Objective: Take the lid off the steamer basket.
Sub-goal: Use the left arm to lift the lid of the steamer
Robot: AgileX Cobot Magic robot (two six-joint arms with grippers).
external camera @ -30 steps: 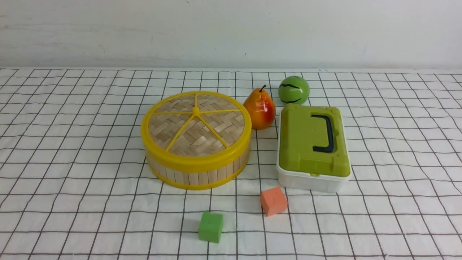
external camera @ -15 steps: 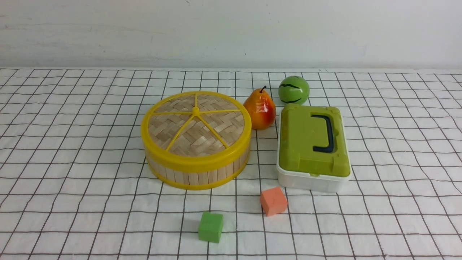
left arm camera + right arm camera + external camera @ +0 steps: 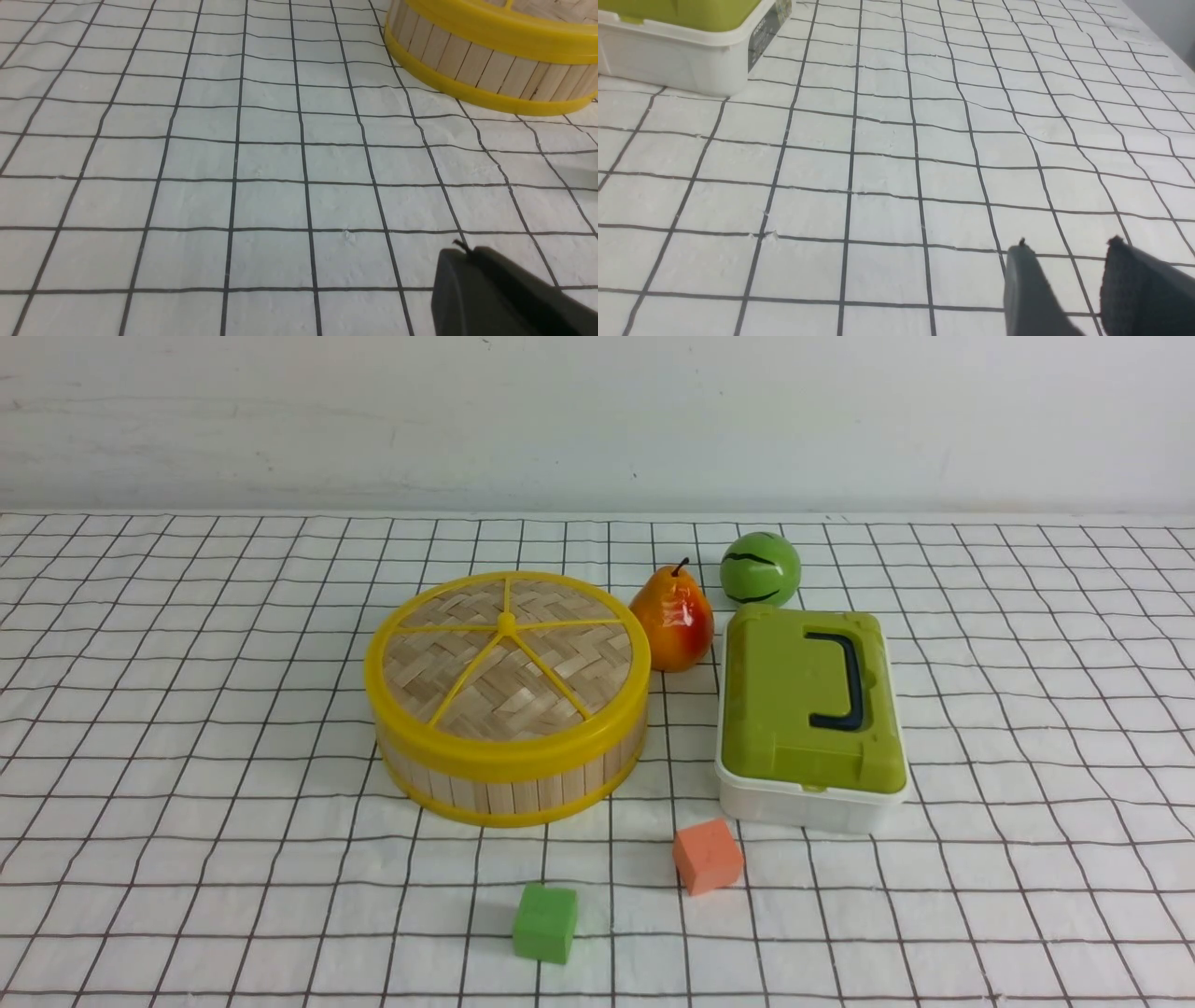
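Cloth [image 3: 187,859], white and ruled with a grid of thin black lines, was spread before a pale wall [image 3: 560,420]. At the far left, outside the front view, the left gripper [image 3: 462,247] was shown by its wrist camera, dark, its fingers brought together over the cloth. Left of centre, the steamer basket [image 3: 509,793] was seen, round, with pale wooden slats and a yellow bottom rim. It was covered by the lid [image 3: 551,695], a flat woven disc edged in yellow and crossed by five yellow spokes. Nearer the camera, a green block [image 3: 545,922] was set down. Just beside the basket's right side, a red-orange pear [image 3: 670,621] was placed, then, nearer, an orange block [image 3: 708,856]. Farther back, a green ball [image 3: 760,569] with black stripes was seen behind a white box [image 3: 803,807], which was topped by a green cover [image 3: 789,700] with a dark handle [image 3: 853,681]. At the far right, outside the front view, the right gripper [image 3: 1068,242] was shown by its wrist camera, its fingertips parted by a gap.
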